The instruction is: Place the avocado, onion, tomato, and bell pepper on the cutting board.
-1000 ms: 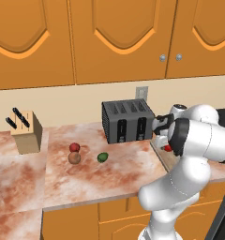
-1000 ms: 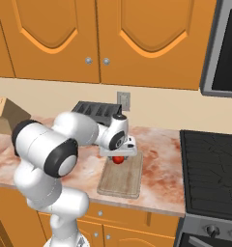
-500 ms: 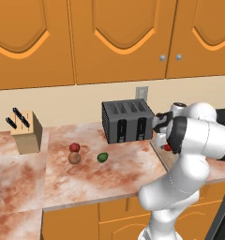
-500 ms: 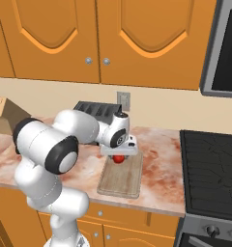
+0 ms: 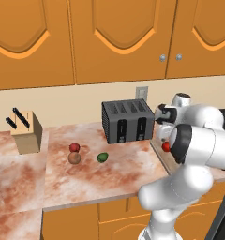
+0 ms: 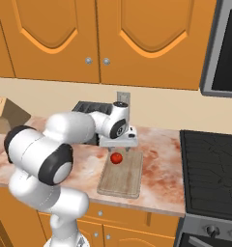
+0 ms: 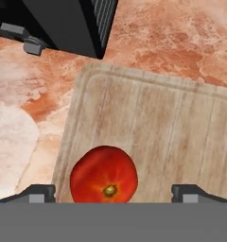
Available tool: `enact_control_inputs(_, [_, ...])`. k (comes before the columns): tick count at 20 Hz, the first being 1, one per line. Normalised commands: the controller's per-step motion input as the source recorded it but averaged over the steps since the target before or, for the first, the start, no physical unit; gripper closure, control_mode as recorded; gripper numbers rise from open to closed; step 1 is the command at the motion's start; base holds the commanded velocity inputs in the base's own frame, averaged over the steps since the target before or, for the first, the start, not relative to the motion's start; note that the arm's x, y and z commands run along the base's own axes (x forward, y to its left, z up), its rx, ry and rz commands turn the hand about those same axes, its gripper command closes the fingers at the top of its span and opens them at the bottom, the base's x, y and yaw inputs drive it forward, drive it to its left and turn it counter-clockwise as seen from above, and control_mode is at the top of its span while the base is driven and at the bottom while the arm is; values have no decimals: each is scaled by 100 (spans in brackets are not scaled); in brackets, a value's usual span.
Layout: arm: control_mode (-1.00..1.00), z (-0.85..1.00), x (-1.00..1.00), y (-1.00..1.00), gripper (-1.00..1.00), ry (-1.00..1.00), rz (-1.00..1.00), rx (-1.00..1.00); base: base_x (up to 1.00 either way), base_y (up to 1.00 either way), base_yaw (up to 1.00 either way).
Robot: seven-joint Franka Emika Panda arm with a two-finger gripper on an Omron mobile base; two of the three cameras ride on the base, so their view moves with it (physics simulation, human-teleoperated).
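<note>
Fingers (image 7: 39, 193) spread wide either side of tomato (image 7: 103, 175) on cutting board (image 7: 181, 127); best lifted straight up, clear of it.

A black toaster (image 5: 127, 121) stands at the back of a marbled reddish counter (image 5: 86, 176), a wooden knife block (image 5: 25, 131) far left, a stove (image 6: 212, 169) at right.
</note>
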Motion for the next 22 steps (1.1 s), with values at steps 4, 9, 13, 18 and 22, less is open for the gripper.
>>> enact_control_inputs(4, [-100, 72, -19, 21, -100, -3, 0, 0, 0, 0, 0])
enact_control_inputs(9, [-100, 68, -39, 44, -100, -5, -1, 0, 0, 0, 0])
enact_control_inputs(13, [-100, 52, -49, 58, -100, -4, -1, 0, 0, 0, 0])
enact_control_inputs(18, [-100, 22, -52, 75, -100, -1, 0, -1, 0, 0, 0])
enact_control_inputs(22, [-100, 3, -50, 82, -100, -2, 0, -8, 0, 0, 0])
